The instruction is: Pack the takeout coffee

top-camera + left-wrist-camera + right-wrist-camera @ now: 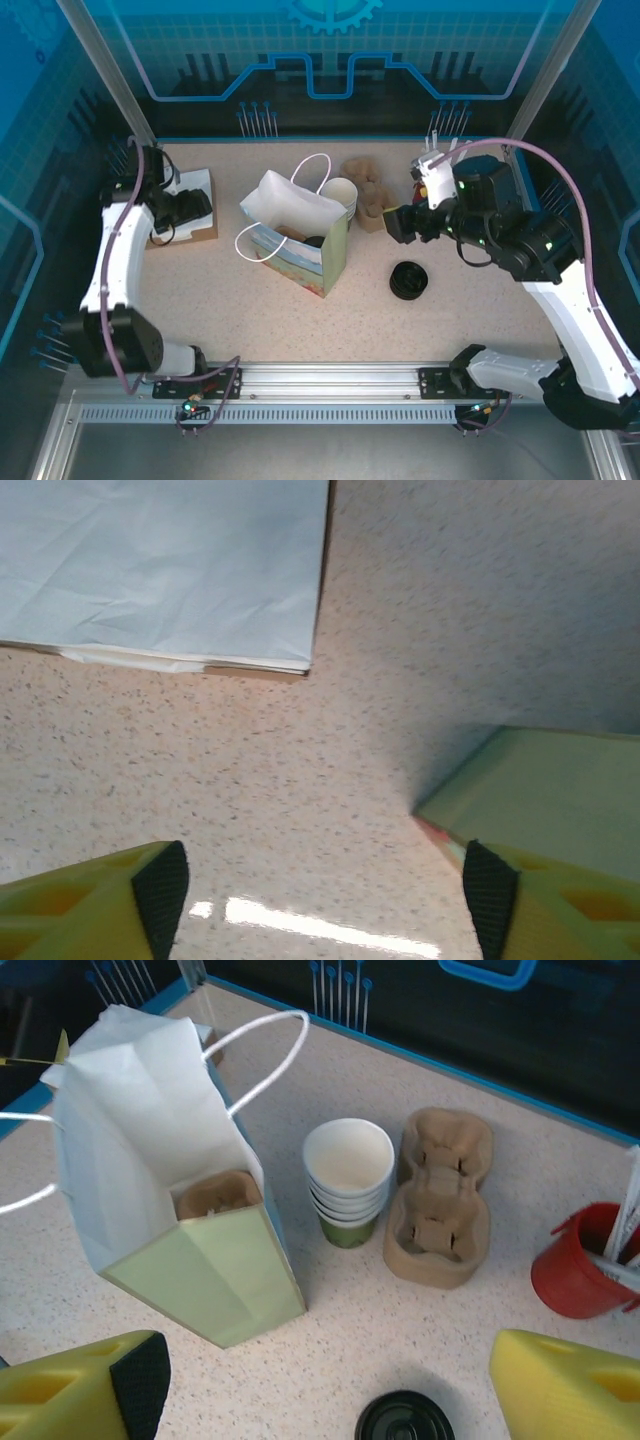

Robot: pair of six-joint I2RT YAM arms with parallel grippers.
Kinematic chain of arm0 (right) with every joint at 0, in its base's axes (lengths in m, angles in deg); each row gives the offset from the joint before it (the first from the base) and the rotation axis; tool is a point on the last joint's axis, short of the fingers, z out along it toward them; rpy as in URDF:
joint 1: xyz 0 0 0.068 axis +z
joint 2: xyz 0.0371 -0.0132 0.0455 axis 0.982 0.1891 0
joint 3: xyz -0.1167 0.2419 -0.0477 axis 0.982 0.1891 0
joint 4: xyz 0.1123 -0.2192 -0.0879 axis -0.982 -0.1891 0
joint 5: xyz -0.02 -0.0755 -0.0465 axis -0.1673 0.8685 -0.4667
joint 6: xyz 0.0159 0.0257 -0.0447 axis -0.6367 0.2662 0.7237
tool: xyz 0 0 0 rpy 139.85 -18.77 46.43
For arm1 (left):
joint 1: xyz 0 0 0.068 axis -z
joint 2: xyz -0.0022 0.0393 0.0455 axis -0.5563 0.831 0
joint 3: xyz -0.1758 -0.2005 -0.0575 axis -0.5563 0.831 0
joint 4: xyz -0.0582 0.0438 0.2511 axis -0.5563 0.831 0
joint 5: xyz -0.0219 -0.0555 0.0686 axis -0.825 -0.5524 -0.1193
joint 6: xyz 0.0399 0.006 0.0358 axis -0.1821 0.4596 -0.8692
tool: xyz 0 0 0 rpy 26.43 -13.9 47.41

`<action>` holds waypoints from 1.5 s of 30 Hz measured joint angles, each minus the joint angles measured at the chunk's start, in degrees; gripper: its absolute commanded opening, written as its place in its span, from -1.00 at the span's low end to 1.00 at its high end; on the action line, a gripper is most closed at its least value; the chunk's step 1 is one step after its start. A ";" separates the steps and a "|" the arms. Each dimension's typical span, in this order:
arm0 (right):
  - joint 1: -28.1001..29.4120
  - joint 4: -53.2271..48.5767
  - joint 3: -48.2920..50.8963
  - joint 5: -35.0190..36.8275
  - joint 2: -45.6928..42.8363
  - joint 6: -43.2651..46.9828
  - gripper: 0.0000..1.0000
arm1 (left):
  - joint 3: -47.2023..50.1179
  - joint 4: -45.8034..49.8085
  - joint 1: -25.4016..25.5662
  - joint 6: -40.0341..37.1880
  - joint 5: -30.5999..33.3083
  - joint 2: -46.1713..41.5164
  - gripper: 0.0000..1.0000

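Fingers (140, 1385) of the right gripper (325, 1385), yellow with black pads, stand spread wide with nothing between them, above the speckled beige worktop (400, 1330). Just below them lies a stack of round black plastic lids (405, 1422). Beyond, toward the worktop's far edge, stand a stack of lidless cream-rimmed green paper cups (349, 1185) and, just beside it, a brown moulded cardboard cup carrier (440, 1205); a red tub (580, 1265) sits further right. At the worktop's middle stands an open pale green paper bag (200, 1280) with white cord handles. The takeout coffee (314, 241) seems to be the dark round lid down in the bag's mouth, beside brown cardboard; its cup is hidden. The left gripper (325, 890) is likewise spread and empty, near the far left corner, by a flat white-topped box (160, 570).
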 measured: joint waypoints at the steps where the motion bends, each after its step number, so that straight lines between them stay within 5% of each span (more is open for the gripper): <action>1: -0.48 0.35 1.51 -0.09 -0.92 -0.22 0.72 | -1.18 0.04 0.00 -0.79 0.79 2.95 0.39; 19: -4.81 1.86 11.87 -0.35 -4.13 -1.44 0.73 | -28.33 4.61 5.95 -5.31 16.04 38.86 0.09; 36: -6.21 2.36 13.55 -1.07 -4.22 -1.44 0.73 | -32.39 6.84 6.05 -6.34 17.97 44.54 -0.02; 45: -6.27 2.47 13.62 -1.92 -4.13 -1.44 0.73 | -32.50 6.99 6.25 -6.47 17.97 44.70 -0.32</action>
